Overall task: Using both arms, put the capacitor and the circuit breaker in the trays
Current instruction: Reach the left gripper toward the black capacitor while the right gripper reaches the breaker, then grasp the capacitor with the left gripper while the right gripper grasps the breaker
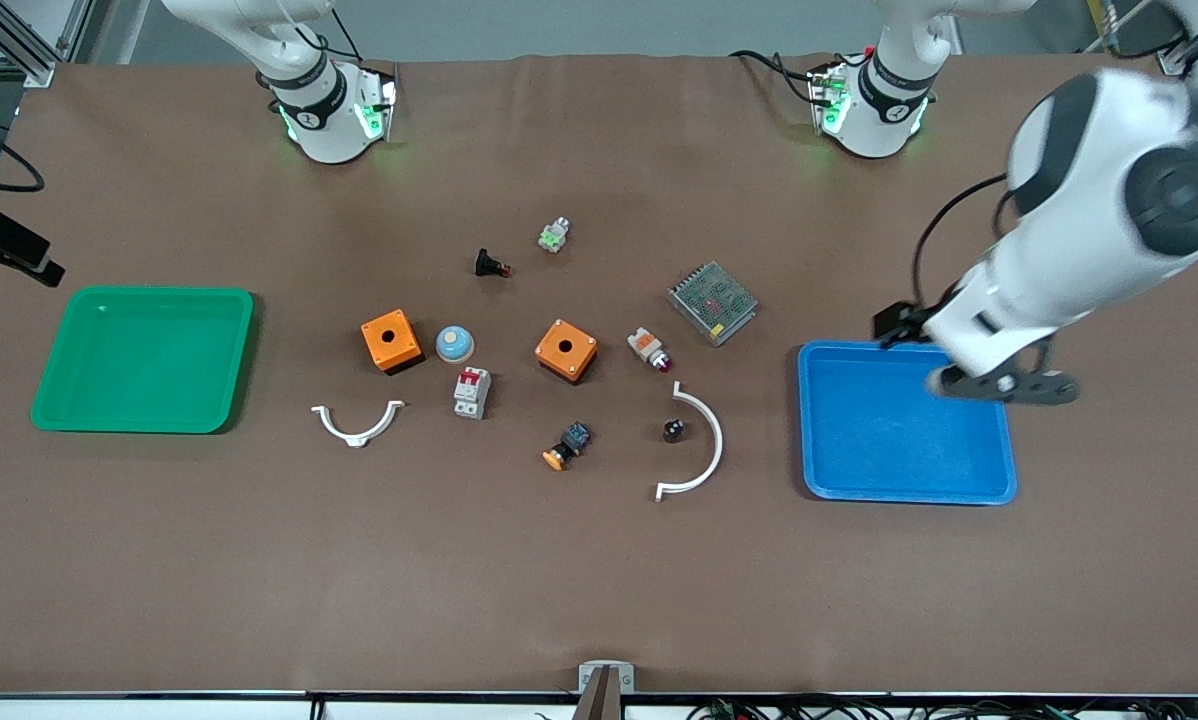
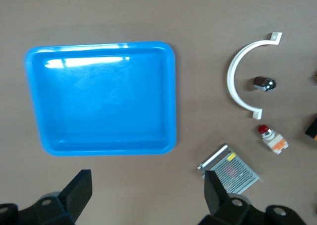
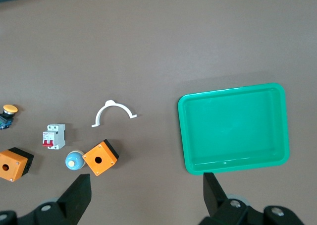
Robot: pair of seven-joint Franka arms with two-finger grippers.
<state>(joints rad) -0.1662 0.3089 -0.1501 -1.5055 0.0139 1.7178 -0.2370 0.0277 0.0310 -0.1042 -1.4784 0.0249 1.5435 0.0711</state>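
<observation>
On the brown bench point(image 1: 599, 580), the capacitor point(image 1: 673, 430), a tiny black stub, sits inside the curve of a large white bracket point(image 1: 704, 445), between the scattered parts and the blue tray point(image 1: 999, 470). It looks light, rigid and apt to roll or slip, so a low pinch across its round body seems the safest hold. The circuit breaker point(image 1: 471, 392), a white-and-grey block with red toggles, lies just nearer the front camera than a blue-capped button point(image 1: 454, 344) and beside an orange box point(image 1: 391, 341); it appears stiff and flat-sided, best taken across its long flanks, clear of the toggles. The left gripper point(image 1: 1004, 384) hovers over the blue tray's edge with jaws spread wide and holding nothing. The right gripper point(image 3: 146, 197), out of the front view, hangs above the bench between the green tray point(image 1: 209, 410) and the orange box, jaws likewise wide and empty. Both trays hold nothing.
</observation>
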